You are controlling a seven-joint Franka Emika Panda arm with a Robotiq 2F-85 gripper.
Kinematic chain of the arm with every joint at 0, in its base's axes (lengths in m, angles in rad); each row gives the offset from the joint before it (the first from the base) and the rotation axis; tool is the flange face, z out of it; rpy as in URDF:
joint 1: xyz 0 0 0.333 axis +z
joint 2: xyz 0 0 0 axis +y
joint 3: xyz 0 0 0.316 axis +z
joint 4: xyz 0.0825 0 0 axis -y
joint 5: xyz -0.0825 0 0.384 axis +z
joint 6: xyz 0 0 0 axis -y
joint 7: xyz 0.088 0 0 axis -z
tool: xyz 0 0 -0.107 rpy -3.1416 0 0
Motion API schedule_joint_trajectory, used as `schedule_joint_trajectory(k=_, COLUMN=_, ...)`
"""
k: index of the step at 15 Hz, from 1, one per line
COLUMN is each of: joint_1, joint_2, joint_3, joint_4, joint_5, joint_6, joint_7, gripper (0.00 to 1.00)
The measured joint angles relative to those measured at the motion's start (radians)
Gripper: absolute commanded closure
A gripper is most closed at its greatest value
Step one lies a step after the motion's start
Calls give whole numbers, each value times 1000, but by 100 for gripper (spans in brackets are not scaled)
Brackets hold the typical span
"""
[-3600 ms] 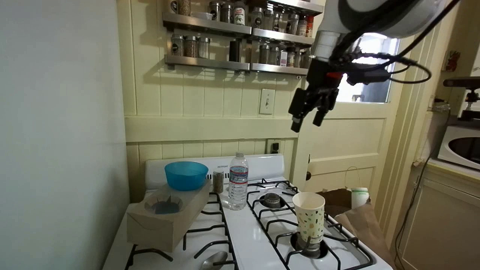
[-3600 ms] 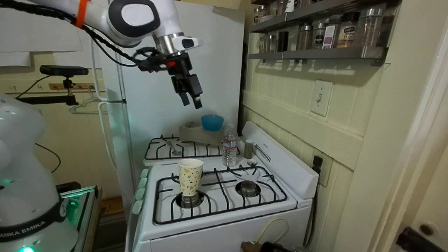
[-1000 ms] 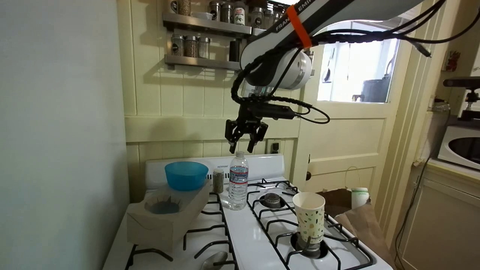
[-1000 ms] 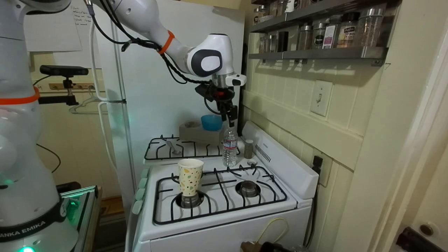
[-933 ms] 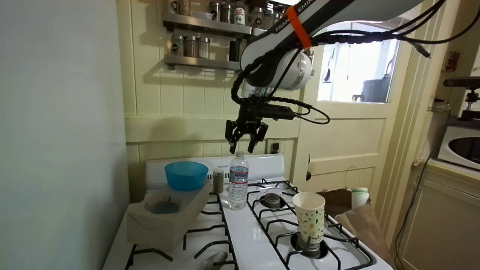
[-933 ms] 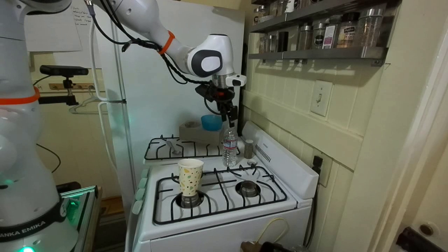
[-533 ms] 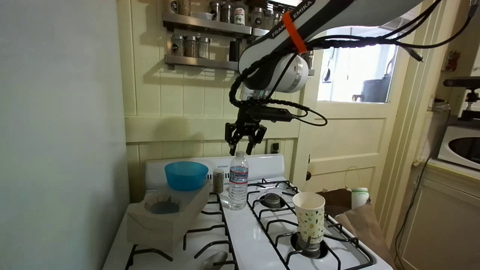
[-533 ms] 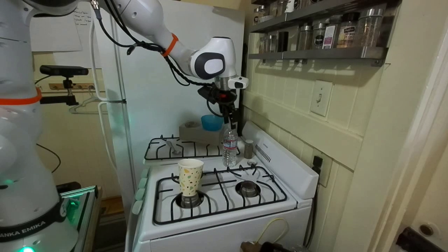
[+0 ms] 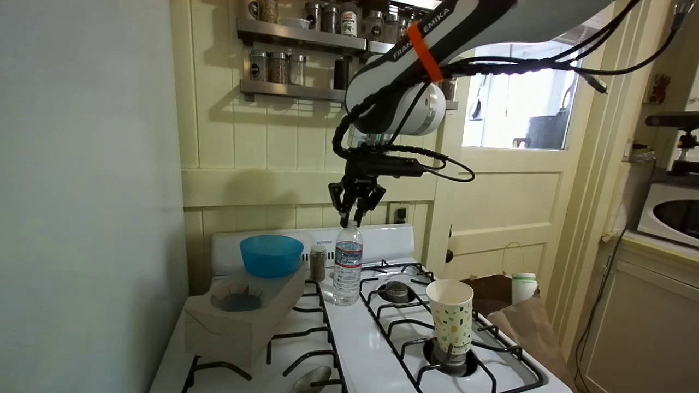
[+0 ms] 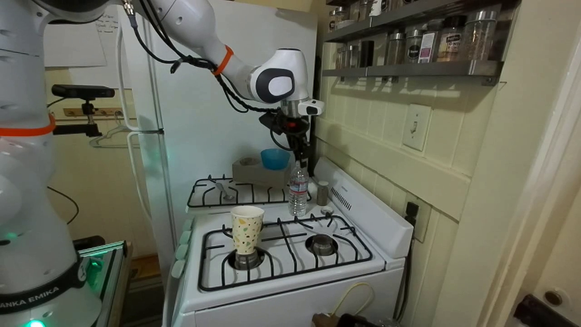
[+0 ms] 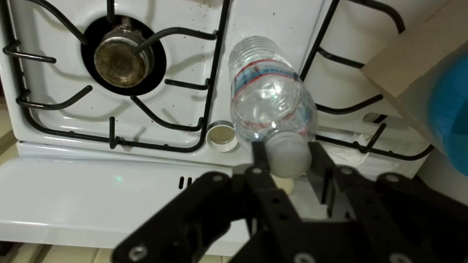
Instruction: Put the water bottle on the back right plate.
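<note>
The clear water bottle, with its red and blue label, stands upright on the white strip between the stove's two grates in both exterior views. My gripper points down from above, its fingers on either side of the white cap. In the wrist view the gripper is shut on the bottle's cap, one dark finger at its left and the other at its right. The back right plate is the burner just right of the bottle, with nothing on it; the wrist view shows this burner too.
A patterned paper cup stands over the front right burner. Left of the bottle, a blue bowl rests on a cardboard box, with a spice jar close by. A small round lid lies beside the bottle. Raised black grates surround the burners.
Earlier my arm came down from high up to above the bottle. In the last half second the fingers have closed around the cap, and the bottle's top has shifted slightly.
</note>
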Motion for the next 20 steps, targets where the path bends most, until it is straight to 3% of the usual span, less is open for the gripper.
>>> schedule_joint_trajectory(k=6, joint_1=1, joint_2=-20, joint_3=0, joint_4=10, joint_5=-24, joint_6=-30, joint_7=16, gripper=92)
schedule_joint_trajectory(k=11, joint_1=-12, joint_2=-165, joint_3=-11, joint_4=-9, joint_5=-46, joint_6=-28, joint_7=40, gripper=92)
schedule_joint_trajectory(k=15, joint_1=-79, joint_2=-274, joint_3=-44, joint_4=-87, joint_5=-159, joint_6=-27, joint_7=176, gripper=92)
schedule_joint_trajectory(k=20, joint_1=-155, joint_2=-308, joint_3=-67, joint_4=-188, joint_5=-170, joint_6=-16, joint_7=252, gripper=92)
